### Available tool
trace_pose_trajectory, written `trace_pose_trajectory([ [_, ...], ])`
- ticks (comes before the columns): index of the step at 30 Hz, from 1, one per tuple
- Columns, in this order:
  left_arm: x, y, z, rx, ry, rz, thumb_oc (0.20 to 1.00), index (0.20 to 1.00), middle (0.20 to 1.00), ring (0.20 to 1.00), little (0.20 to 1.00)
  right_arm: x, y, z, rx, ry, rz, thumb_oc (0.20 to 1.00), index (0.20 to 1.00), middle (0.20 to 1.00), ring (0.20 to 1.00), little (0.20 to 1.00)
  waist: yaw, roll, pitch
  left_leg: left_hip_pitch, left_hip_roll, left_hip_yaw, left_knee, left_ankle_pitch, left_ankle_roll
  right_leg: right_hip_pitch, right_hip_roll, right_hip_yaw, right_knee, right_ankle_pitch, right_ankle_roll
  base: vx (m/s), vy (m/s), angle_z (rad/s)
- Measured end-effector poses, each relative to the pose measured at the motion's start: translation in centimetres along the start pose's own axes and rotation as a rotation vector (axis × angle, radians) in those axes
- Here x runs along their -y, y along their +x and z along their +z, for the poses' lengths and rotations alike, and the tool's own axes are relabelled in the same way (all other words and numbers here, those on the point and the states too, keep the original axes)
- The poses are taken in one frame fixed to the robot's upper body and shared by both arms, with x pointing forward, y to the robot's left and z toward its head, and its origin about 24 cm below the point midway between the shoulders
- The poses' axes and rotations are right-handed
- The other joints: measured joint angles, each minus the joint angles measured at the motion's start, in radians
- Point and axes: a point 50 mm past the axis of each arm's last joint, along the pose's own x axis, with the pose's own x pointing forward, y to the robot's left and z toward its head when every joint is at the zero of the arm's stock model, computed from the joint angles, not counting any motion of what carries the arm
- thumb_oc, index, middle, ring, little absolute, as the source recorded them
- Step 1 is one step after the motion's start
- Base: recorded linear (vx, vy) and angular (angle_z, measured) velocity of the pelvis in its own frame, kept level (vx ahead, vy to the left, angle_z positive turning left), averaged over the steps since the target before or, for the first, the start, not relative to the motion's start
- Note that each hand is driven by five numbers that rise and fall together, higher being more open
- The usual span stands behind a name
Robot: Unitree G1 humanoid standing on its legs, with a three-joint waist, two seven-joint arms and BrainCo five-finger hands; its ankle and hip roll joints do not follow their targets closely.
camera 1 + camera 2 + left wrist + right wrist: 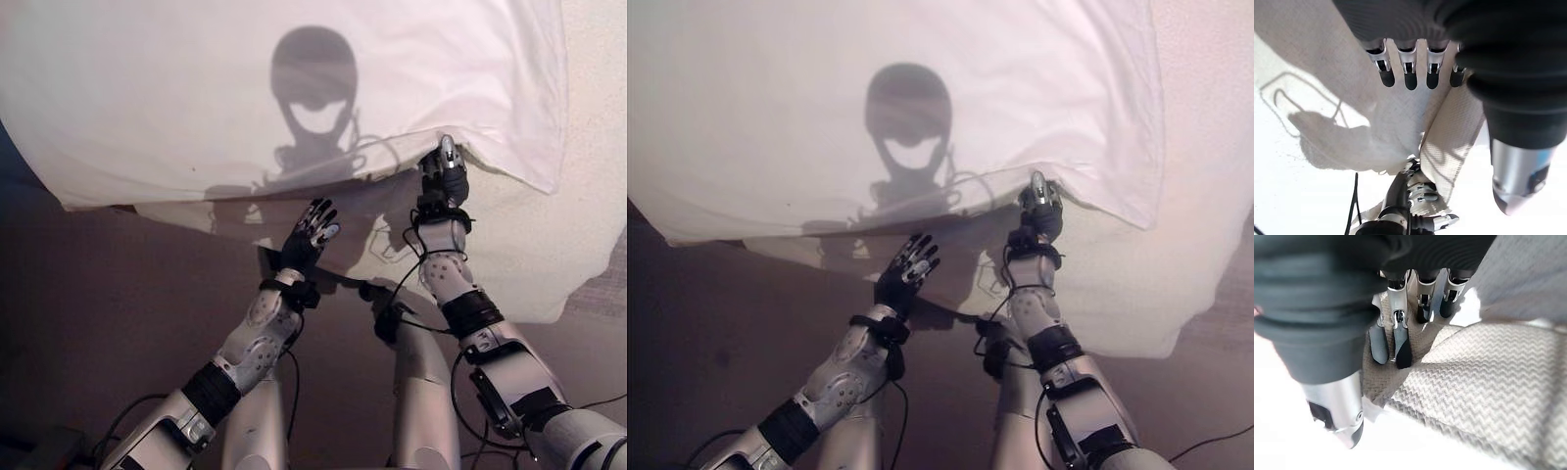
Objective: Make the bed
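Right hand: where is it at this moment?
In the left eye view the right hand is right of centre, at the lower edge of the white sheet, with the left hand lower, beside it.

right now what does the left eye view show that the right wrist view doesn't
Left eye view alone: the left hand held open below the white sheet's edge, and part of the sheet spread across the bed. Right wrist view alone: the zigzag weave of the blanket close up. Both: the right hand, fingers at the sheet's edge over the blanket.
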Motion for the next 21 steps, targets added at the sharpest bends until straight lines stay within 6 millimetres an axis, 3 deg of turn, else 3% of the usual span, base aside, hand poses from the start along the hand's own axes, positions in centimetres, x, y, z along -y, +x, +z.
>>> trace_pose_trajectory([
  [1, 0.0, 0.0, 0.0, 0.0, 0.0, -0.002, 1.0, 1.0, 1.0, 1.0, 1.0, -0.1, 0.0, 0.0, 0.0, 0.005, 0.006, 1.0, 1.0, 1.0, 1.0, 1.0, 0.0, 0.0, 0.0, 0.0, 0.0, 0.0, 0.0, 0.0, 0.0, 0.0, 0.0, 0.0, 0.0, 0.0, 0.0, 0.0, 0.0, 0.0],
  [2, 0.0, 0.0, 0.0, 0.0, 0.0, -0.005, 1.0, 1.0, 1.0, 1.0, 1.0, -0.1, 0.0, 0.0, 0.0, 0.006, 0.007, 0.831, 0.831, 0.831, 0.831, 0.831, 0.0, 0.0, 0.0, 0.0, 0.0, 0.0, 0.0, 0.0, 0.0, 0.0, 0.0, 0.0, 0.0, 0.0, 0.0, 0.0, 0.0, 0.0],
  [3, 0.0, 0.0, 0.0, 0.0, -0.001, -0.008, 1.0, 1.0, 1.0, 1.0, 1.0, -0.1, 0.0, 0.0, 0.004, 0.009, 0.008, 0.2, 0.2, 0.2, 0.2, 0.2, 0.0, 0.0, 0.0, 0.0, 0.0, 0.0, 0.0, 0.0, 0.0, 0.0, 0.0, 0.0, 0.0, 0.0, 0.0, 0.0, 0.0, 0.0],
  [9, 0.4, 0.3, 0.1, 0.007, -0.024, -0.015, 1.0, 1.0, 1.0, 1.0, 1.0, -1.5, -0.2, 0.2, 0.017, 0.05, 0.059, 0.2, 0.2, 0.2, 0.2, 0.2, 0.0, 0.0, 0.0, 0.0, 0.0, 0.0, 0.001, 0.0, 0.0, 0.0, 0.0, 0.0, 0.001, 0.0, 0.0, 0.0, 0.0, 0.0],
  [14, 2.6, 1.4, 0.9, 0.041, -0.188, -0.064, 1.0, 1.0, 1.0, 1.0, 1.0, -3.8, -1.1, 0.5, 0.025, 0.106, 0.164, 0.2, 0.2, 0.2, 0.2, 0.2, 0.0, 0.0, 0.0, 0.0, 0.0, 0.001, 0.002, 0.0, 0.0, 0.0, -0.001, 0.001, 0.002, 0.0, 0.0, 0.0, 0.0, 0.0],
  [18, 5.7, 2.9, 1.4, 0.053, -0.377, -0.135, 1.0, 1.0, 1.0, 1.0, 1.0, -3.7, -1.7, 0.0, 0.022, 0.128, 0.173, 0.2, 0.2, 0.2, 0.2, 0.2, -0.013, 0.0, 0.0, 0.0, -0.002, 0.0, 0.003, 0.0, 0.001, 0.0, -0.004, 0.001, 0.006, 0.0, 0.0, 0.0, 0.0, 0.0],
  [21, 6.2, 3.2, 2.0, 0.075, -0.434, -0.142, 1.0, 1.0, 1.0, 1.0, 1.0, -3.7, -2.0, -0.3, 0.019, 0.141, 0.168, 0.2, 0.2, 0.2, 0.2, 0.2, -0.025, -0.001, 0.0, 0.0, -0.003, -0.001, 0.003, 0.0, 0.001, 0.0, -0.004, 0.001, 0.007, 0.0, 0.0, 0.0, 0.0, 0.0],
])
